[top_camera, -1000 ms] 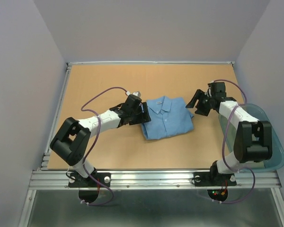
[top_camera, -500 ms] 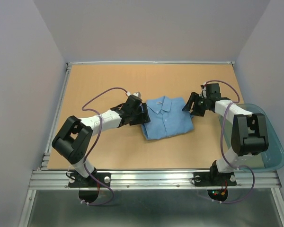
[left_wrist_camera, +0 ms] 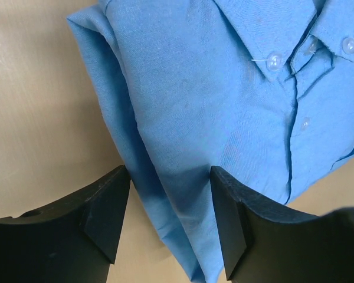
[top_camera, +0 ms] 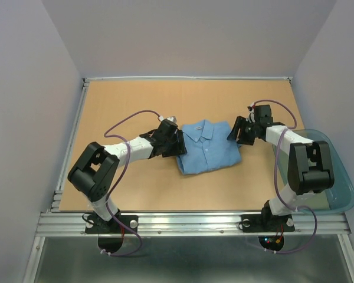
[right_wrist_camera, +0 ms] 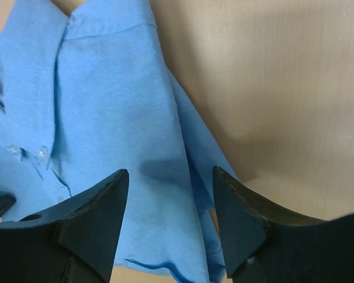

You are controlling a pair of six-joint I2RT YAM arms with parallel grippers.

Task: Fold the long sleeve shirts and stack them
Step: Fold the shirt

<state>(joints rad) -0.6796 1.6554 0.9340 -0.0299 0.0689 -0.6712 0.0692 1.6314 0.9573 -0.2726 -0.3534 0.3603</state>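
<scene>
Likely pick-up step: close left gripper (top_camera: 178, 143) and right gripper (top_camera: 234, 131), both spread wide and empty, on the left and right edges of the folded long sleeve shirt (top_camera: 207, 148) lying mid-table (top_camera: 135, 100). Avoid the tub (top_camera: 344, 190) near-right of the shirt; move through open surface beyond its collar.

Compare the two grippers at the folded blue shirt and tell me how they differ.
The left gripper is at the shirt's left folded edge, about midway along it; the right gripper is at the right edge, nearer the collar end. The left gripper points rightward at the cloth, the right gripper leftward. Shared: both have jaws apart with blue cloth showing between the fingers, and neither visibly pinches it.
</scene>
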